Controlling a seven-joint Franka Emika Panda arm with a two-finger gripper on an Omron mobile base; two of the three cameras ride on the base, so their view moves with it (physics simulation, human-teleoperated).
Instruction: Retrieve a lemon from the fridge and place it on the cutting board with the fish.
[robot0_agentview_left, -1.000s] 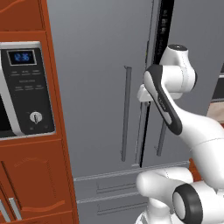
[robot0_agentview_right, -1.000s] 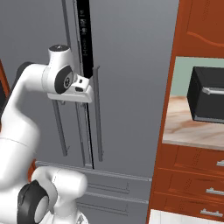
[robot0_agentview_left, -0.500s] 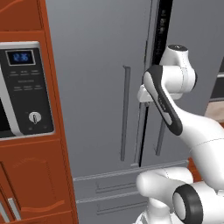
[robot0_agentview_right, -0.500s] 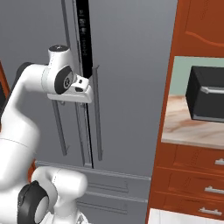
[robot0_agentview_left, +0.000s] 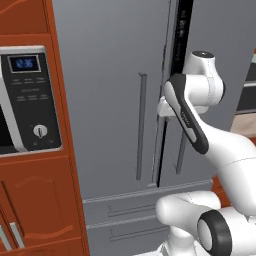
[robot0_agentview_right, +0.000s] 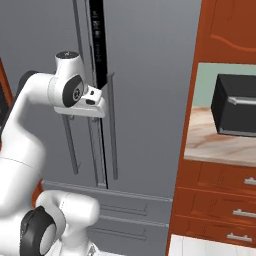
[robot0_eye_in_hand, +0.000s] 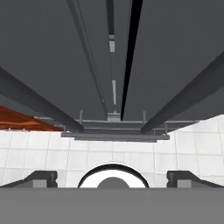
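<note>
Fridge (robot0_agentview_left: 110, 75) fills centre of both base views: tall matte grey French-door unit, lower drawers (robot0_agentview_left: 120, 212) below. Doors look shut, narrow dark trim strip runs vertically by the seam, right door looks level w/ left one; interior not visible. Two long vertical bar handles, left handle (robot0_agentview_left: 141, 125) and right handle (robot0_agentview_right: 112, 125), flank the seam. Lemon, board, fish can't be seen, so can't tell where they lie. Gripper (robot0_eye_in_hand: 112, 177) sits right at the door seam about mid-height, hand pointing down along the fridge front; in hand view the two dark fingertips (robot0_eye_in_hand: 41, 178) stand far apart at the bottom edge, released, nothing between them. Same view looks down the door faces: both handles as dark diagonal bars either side, the trim strip as a thin black line in the middle, white tiled floor (robot0_eye_in_hand: 192, 144) beyond. In base views the white wrist (robot0_agentview_right: 80, 100) is just in front of the seam, between the handles; contact w/ door can't be judged. Left of fridge: red-brown wood cabinet (robot0_agentview_left: 35, 200) holding black-and-silver microwave (robot0_agentview_left: 25, 100) w/ blue display. Right of fridge: cabinet column (robot0_agentview_right: 200, 30), marbled countertop (robot0_agentview_right: 215, 145) w/ a black toaster oven (robot0_agentview_right: 235, 107), drawers under it.
</note>
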